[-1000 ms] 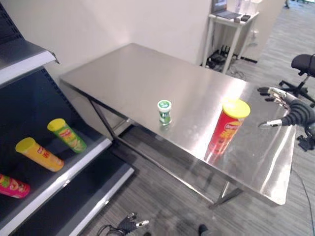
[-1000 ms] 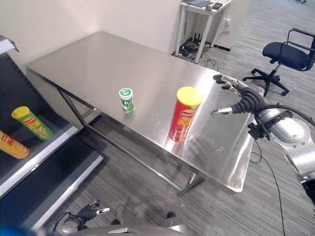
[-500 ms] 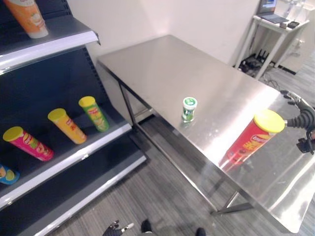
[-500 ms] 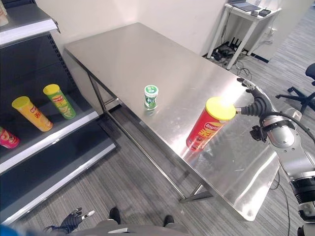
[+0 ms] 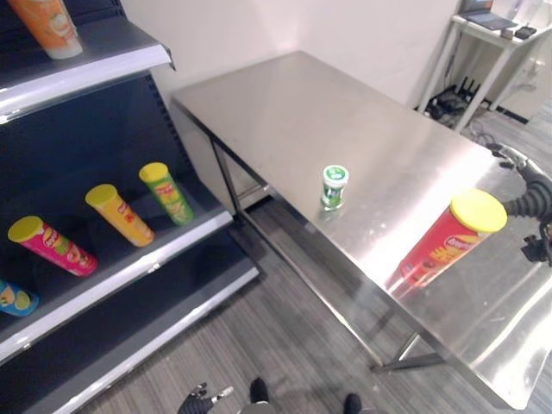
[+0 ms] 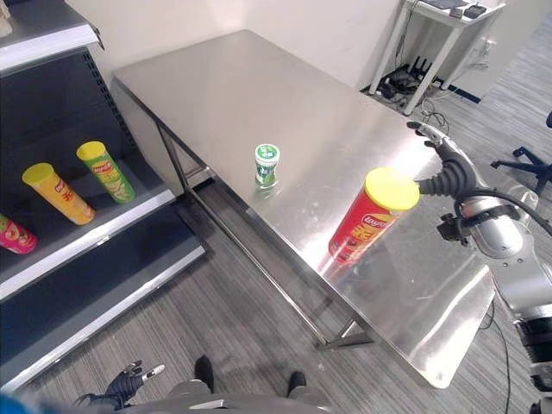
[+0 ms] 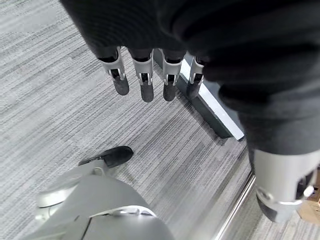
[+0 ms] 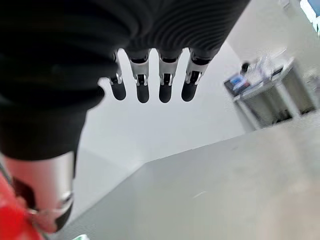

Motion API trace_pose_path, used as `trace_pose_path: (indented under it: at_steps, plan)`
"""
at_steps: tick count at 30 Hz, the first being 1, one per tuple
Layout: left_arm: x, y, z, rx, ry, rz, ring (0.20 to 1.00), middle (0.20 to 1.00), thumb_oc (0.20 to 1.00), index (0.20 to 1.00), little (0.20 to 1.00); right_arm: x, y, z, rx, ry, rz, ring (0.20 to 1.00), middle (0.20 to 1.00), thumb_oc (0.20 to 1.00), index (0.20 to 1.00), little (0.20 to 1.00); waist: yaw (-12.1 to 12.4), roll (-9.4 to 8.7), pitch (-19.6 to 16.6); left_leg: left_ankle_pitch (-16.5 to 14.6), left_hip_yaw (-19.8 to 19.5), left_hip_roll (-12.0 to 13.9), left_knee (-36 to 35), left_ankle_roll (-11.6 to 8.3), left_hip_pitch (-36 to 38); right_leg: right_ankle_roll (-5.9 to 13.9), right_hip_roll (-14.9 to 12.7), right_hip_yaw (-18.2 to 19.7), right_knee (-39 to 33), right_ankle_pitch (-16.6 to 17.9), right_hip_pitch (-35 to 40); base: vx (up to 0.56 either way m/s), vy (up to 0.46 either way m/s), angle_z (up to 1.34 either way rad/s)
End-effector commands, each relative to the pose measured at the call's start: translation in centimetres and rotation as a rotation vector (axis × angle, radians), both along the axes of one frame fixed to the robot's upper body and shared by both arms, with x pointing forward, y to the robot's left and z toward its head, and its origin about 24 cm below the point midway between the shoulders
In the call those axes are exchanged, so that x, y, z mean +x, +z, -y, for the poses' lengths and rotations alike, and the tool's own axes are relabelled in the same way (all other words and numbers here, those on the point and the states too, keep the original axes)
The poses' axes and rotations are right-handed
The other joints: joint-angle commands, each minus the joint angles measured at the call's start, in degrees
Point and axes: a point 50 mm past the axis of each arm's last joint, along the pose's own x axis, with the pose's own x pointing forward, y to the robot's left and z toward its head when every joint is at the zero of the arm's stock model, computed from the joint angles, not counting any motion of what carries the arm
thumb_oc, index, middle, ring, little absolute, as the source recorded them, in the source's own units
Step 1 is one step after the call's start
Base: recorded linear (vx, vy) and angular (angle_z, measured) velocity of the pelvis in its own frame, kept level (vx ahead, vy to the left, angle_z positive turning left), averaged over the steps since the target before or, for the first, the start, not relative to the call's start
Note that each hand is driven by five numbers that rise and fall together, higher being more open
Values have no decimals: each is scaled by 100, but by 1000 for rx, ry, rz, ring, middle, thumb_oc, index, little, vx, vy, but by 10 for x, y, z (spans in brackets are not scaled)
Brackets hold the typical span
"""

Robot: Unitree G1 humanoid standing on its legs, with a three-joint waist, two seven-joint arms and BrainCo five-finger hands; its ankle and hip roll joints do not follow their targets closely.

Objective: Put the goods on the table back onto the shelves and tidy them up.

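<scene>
Head views: the red can [image 6: 373, 216] stands at the table's [image 5: 276, 112] 4 o'clock, the right hand [image 6: 446, 169] spread wide just beside its lid (reach step, I judge), then its wrist view shows straight fingers [image 8: 142, 87] and red by the thumb, so the open hand must shift before closing, while the left hand [image 7: 150, 75] hangs relaxed over the floor.

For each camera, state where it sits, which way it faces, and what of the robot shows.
Left eye: on the head, looking down at the steel table and shelves; right hand at the edge.
Right eye: same scene; shares the red can and small green jar.
Left wrist: looks along the open left hand to the carpet.
Right wrist: looks along the open right hand across the table; the red can's edge is shared.
</scene>
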Motion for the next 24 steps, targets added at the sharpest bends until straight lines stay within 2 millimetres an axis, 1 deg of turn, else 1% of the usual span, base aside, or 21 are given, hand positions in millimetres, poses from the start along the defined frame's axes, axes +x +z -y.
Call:
trace_pose_path:
  at_steps: [1, 4, 8, 13, 18, 21, 24]
  plan:
    - [24, 4, 0, 12, -34, 47, 1000, 1000, 1000, 1000, 1000, -7, 49, -7, -148, 31, 174, 1000, 1000, 1000, 1000, 1000, 106, 64, -109, -251, -652, 562, 76, -485, 157, 312, -304, -642, 92, -248, 140, 0, 0, 0]
    - [24, 4, 1, 13, -45, 49, 1000, 1000, 1000, 1000, 1000, -14, 54, -4, -183, -2, 218, 1000, 1000, 1000, 1000, 1000, 54, 78, -116, -256, -611, 587, 70, -490, 179, 317, -305, -620, 92, -248, 133, -11, 1, -7]
    - [26, 4, 3, 11, -52, 53, 1000, 1000, 1000, 1000, 1000, -17, 59, -5, -163, -13, 273, 1000, 1000, 1000, 1000, 1000, 23, 90, -127, -266, -597, 599, 72, -484, 191, 317, -300, -608, 92, -252, 133, -5, 1, -1]
    - [25, 4, 4, 4, -63, 53, 1000, 1000, 1000, 1000, 1000, -27, 70, -24, -54, 129, 358, 1000, 1000, 1000, 1000, 1000, 21, 111, -148, -269, -592, 614, 60, -486, 205, 319, -294, -604, 92, -277, 144, 0, 0, 0]
    - [24, 3, 6, -7, -69, 54, 1000, 1000, 1000, 1000, 1000, -37, 75, -38, 18, 260, 376, 1000, 1000, 1000, 1000, 1000, -23, 133, -169, -273, -578, 611, 49, -491, 209, 324, -297, -587, 92, -272, 128, 0, 0, 0]
    - [23, 3, 7, -14, -80, 51, 1000, 1000, 1000, 1000, 1000, -44, 78, -38, 17, 269, 395, 1000, 1000, 1000, 1000, 1000, -52, 147, -179, -277, -559, 612, 45, -495, 210, 336, -307, -581, 92, -261, 108, 0, 0, 0]
    - [23, 2, 9, -14, -90, 49, 1000, 1000, 1000, 1000, 1000, -48, 80, -33, -2, 226, 419, 1000, 1000, 1000, 1000, 1000, -87, 171, -196, -293, -537, 605, 36, -491, 214, 346, -320, -561, 92, -245, 84, 0, 0, 0]
